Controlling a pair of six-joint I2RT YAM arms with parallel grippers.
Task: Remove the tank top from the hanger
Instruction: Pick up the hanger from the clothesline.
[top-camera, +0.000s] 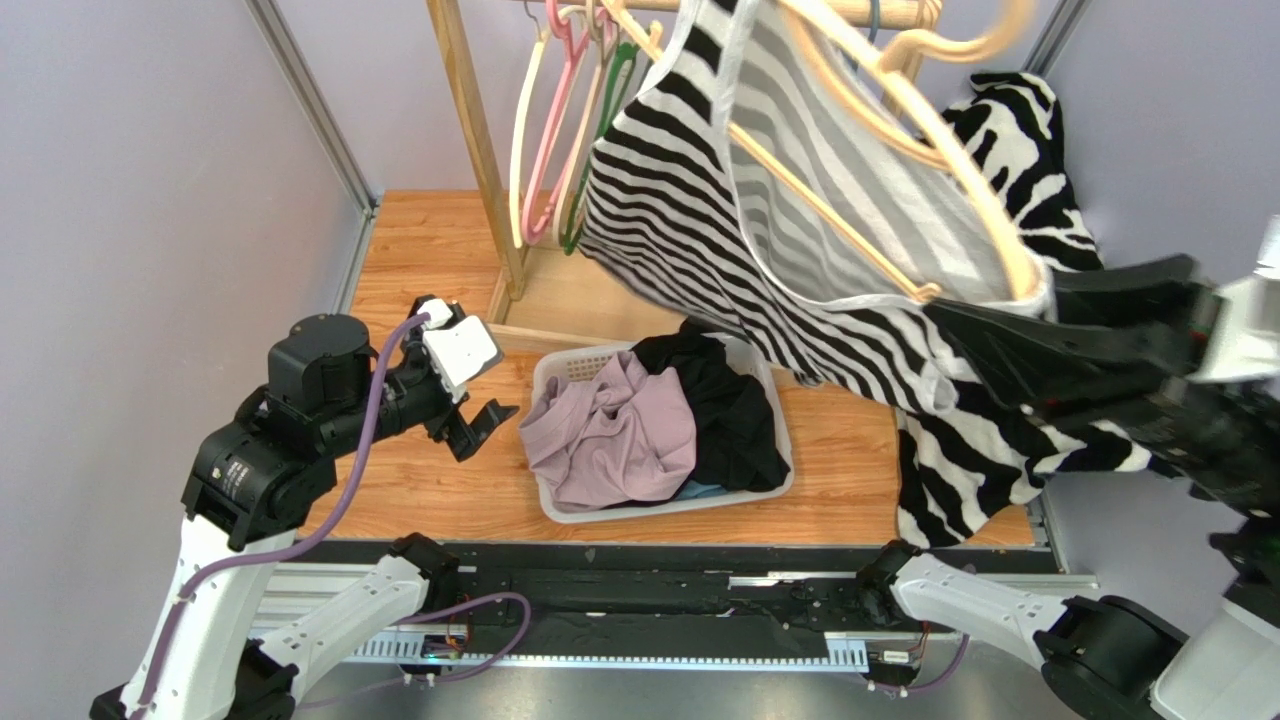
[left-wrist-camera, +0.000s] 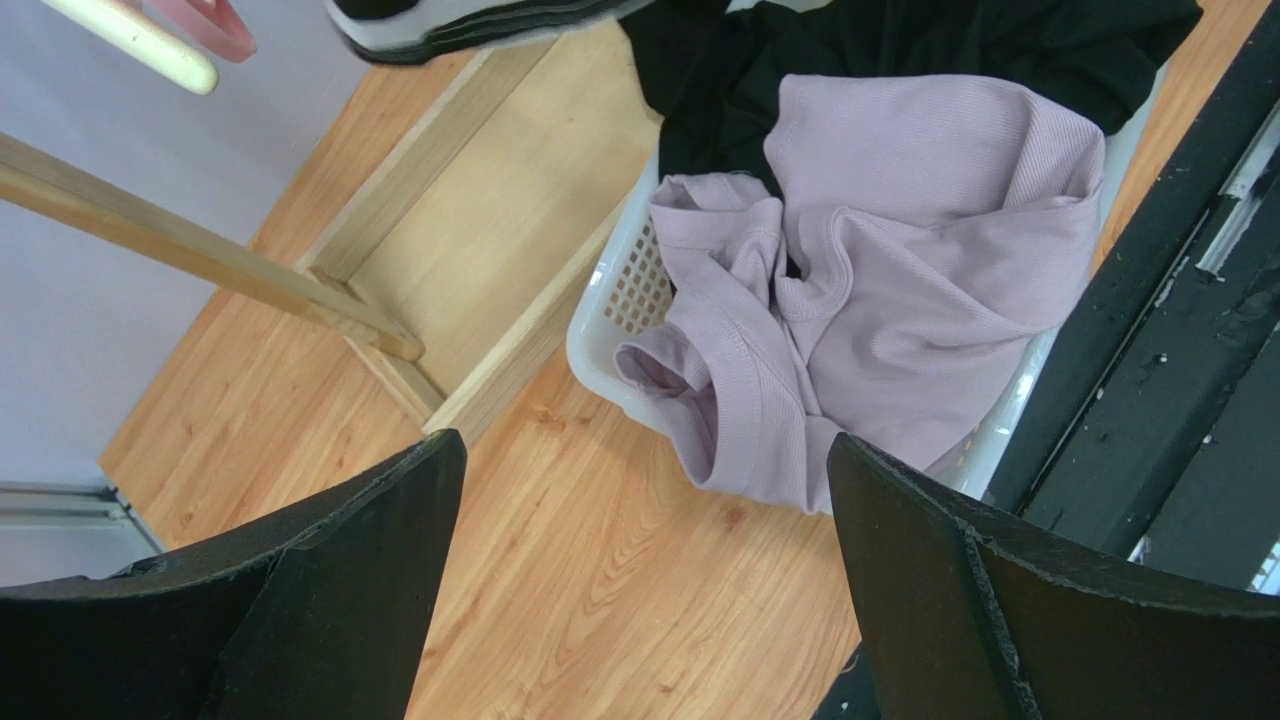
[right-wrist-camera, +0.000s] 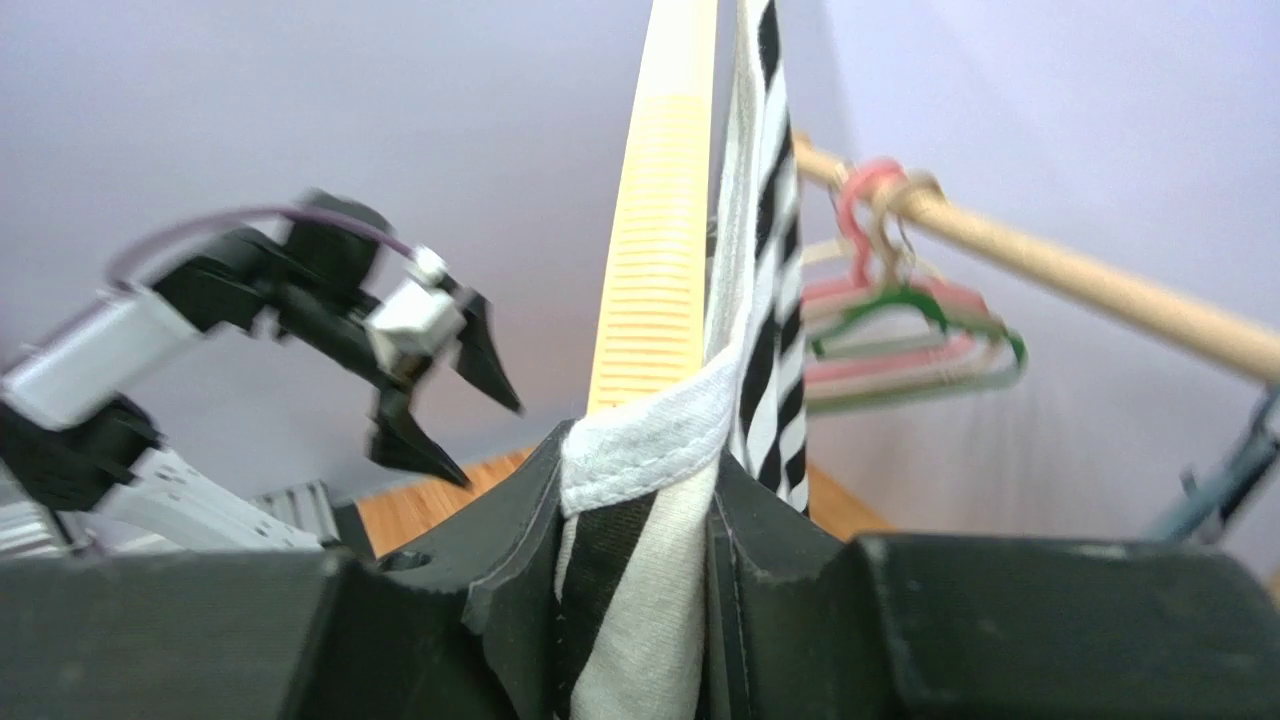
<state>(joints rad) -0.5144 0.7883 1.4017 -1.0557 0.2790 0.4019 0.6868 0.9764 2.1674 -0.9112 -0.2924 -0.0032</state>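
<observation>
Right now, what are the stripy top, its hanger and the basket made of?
Stripy top: probably soft cloth; it sags and folds, with a stitched white hem.
Hanger: likely matte cream plastic, with fine moulded ridges.
Basket: white plastic, it seems; its wall is a grid of holes.

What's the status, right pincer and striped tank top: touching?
Touching. The right wrist view shows the right pincer shut on the tank top, its white hem squeezed between the jaws.
</observation>
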